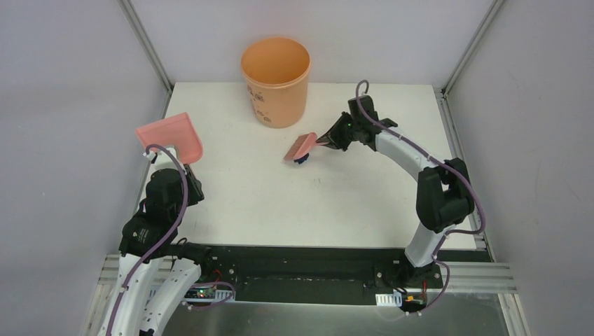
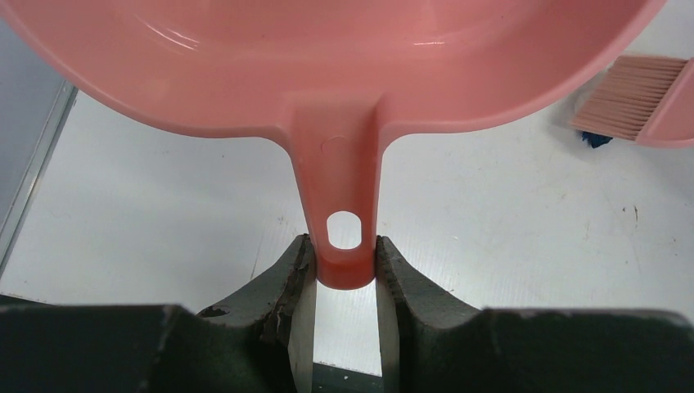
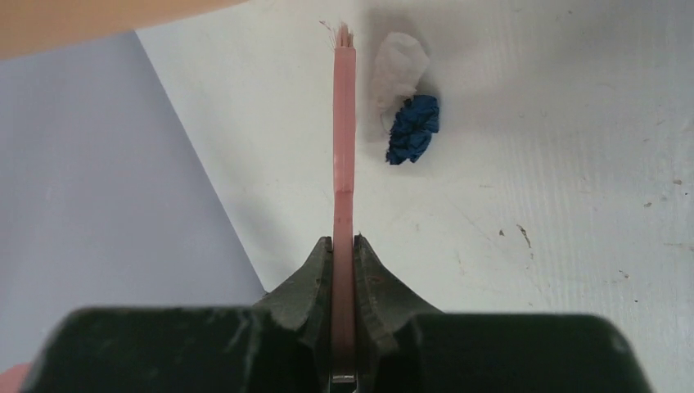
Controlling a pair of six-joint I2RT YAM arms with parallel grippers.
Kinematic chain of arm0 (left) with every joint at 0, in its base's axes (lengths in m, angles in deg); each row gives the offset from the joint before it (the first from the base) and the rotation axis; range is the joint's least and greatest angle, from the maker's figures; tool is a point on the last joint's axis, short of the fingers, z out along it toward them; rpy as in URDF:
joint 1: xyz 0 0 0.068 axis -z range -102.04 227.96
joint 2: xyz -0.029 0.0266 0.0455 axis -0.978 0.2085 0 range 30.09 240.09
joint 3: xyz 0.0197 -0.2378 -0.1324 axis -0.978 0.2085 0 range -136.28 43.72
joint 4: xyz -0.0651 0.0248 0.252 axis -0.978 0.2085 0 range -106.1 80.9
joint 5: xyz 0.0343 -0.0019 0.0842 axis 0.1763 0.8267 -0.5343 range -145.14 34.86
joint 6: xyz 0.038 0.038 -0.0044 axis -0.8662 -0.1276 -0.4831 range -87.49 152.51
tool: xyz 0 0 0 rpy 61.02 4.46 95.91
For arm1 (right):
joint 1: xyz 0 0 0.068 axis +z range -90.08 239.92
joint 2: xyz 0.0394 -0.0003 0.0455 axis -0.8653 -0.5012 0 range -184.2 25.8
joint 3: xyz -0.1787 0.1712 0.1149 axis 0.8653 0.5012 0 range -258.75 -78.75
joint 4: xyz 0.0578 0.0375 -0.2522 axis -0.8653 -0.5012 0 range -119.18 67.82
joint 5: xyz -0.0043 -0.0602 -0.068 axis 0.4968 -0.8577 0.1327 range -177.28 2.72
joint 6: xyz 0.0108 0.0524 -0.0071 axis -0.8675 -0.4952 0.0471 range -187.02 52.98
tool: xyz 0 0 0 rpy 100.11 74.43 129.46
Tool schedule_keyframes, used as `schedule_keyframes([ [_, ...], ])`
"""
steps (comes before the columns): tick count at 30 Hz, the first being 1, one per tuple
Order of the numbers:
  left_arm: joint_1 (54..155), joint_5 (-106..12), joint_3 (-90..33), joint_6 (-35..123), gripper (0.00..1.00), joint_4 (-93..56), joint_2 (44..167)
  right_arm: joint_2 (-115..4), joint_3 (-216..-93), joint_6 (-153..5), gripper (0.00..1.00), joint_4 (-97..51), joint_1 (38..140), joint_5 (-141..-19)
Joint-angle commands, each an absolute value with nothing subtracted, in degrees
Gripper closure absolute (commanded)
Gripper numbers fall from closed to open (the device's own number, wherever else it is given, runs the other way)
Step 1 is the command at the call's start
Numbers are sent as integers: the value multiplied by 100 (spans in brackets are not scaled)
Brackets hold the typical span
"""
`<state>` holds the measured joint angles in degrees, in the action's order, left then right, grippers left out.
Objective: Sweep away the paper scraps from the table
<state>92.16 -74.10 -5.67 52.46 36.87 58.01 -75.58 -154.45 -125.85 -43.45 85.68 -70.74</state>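
My left gripper (image 2: 344, 266) is shut on the handle of the pink dustpan (image 1: 171, 135), held raised over the left side of the white table (image 1: 364, 196); the pan (image 2: 327, 65) fills the top of the left wrist view. My right gripper (image 3: 344, 246) is shut on the pink hand brush (image 1: 300, 146), seen edge-on in the right wrist view (image 3: 344, 123). Next to the bristles lie a dark blue paper scrap (image 3: 413, 128) and a white scrap (image 3: 398, 61) touching it. The blue scrap peeks from under the brush in the top view (image 1: 300, 161) and the left wrist view (image 2: 596, 139).
An orange bucket (image 1: 275, 80) stands at the back centre of the table, just behind the brush. Grey walls and metal posts frame the table on three sides.
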Motion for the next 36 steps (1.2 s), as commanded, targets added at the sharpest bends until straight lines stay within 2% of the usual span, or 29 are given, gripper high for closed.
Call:
schedule_keyframes([
  [1,9193,-7287,-559,5106,100,3349,5889,-7178,-15938,-12327,100,-4529,8177,-6433],
  [5,9196,-7202,-546,5070,100,3321,5968,-7376,-16063,-11732,100,-3932,7921,-6043],
  [9,9194,-7112,-541,5037,100,3312,6000,-7608,-16447,-10811,100,-4020,7747,-5980],
  [15,9194,-6960,-525,5008,100,3275,6047,-7627,-17454,-8130,100,-5701,7715,-6627],
  [18,9194,-6859,-515,4977,100,3233,6088,-7687,-18021,-6207,100,-6855,7734,-6098],
  [23,9194,-6915,-516,4957,100,3224,5986,-7669,-18566,-3941,100,-8119,8039,-6923],
  [26,9194,-6884,-498,4956,100,3206,5947,-7336,-17798,-2143,100,-7691,8619,-8081],
  [30,9194,-6841,-504,4939,100,3206,5983,-6962,-16345,-276,100,-5430,9413,-9907],
  [33,9198,-6858,-502,4939,100,3215,5927,-7315,-16270,255,100,-4524,9781,-10749],
  [36,9194,-6859,-489,4945,100,3207,5857,-7729,-16584,260,100,-4325,9917,-10854],
])
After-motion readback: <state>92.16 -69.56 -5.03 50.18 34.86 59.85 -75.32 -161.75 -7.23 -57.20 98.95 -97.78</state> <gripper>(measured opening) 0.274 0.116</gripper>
